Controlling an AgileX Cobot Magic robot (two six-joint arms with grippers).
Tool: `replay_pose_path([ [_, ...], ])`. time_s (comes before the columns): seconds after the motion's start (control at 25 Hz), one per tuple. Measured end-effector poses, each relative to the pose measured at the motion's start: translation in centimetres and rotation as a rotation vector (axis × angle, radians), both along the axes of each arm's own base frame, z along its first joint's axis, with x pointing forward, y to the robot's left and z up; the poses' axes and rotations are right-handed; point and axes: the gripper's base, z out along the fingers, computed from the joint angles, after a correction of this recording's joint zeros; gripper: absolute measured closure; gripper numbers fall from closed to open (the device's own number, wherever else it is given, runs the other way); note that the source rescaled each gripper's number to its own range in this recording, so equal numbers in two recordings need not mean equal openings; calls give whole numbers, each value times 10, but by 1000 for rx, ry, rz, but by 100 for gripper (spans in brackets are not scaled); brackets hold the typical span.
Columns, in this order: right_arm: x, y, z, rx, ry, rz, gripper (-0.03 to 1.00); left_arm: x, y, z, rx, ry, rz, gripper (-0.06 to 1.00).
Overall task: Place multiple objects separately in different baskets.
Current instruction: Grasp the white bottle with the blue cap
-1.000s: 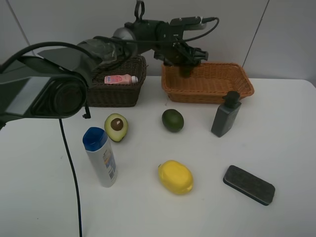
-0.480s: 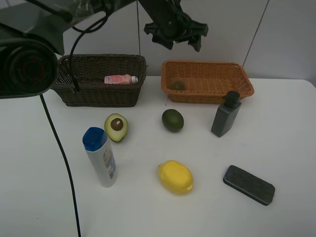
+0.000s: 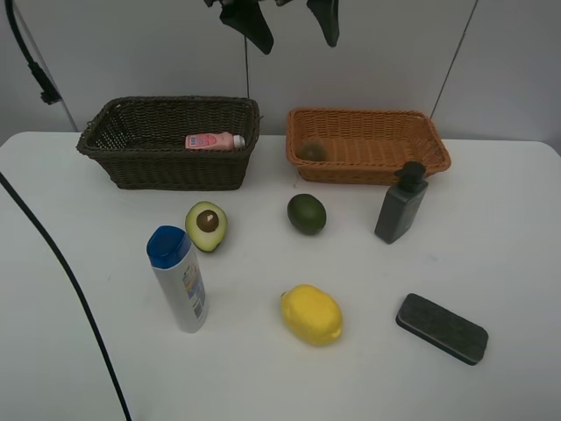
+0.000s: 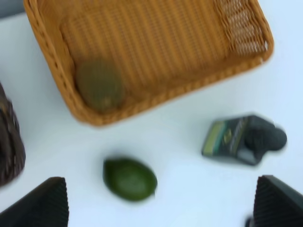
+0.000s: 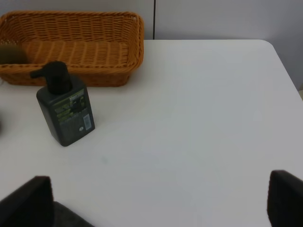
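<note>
Wicker orange-tan basket (image 3: 377, 167), upper centre, holds the kiwi (image 3: 313, 151) by its left wall; pink bottle (image 3: 213, 140) lies in the dark basket (image 3: 166, 171). My left gripper (image 3: 296, 39) hangs at the top edge, fingers wide apart, empty; right gripper (image 5: 156, 208) likewise spread. Bare table (image 3: 508, 228) far right, lower left.

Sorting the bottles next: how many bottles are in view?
3: the pink bottle lies in the dark basket; the white blue-capped bottle and the grey pump bottle stand on the table. None looks hidden.

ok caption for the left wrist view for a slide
Open left gripper looking down on a kiwi in the orange basket, green fruit and grey pump bottle beside it.
</note>
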Motion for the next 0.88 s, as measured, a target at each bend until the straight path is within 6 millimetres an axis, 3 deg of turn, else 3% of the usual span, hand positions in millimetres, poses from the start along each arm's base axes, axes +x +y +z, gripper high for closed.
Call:
replay_pose_path([
  [0.28,0,0,0,0,0,0,-1,-84,56,-3,86,162,4,-5],
  [0.36,0,0,0,0,0,0,-1,-107,68,-15,120,213,-5,-5],
  [0.52,0,0,0,0,0,0,-1,-144,70,-56,234,331,-50,-5],
  [0.72,0,0,0,0,0,0,-1,-166,75,-95,423,384,-4,-5],
  [0.88,0,0,0,0,0,0,-1,-167,80,-102,464,384,40,-5],
])
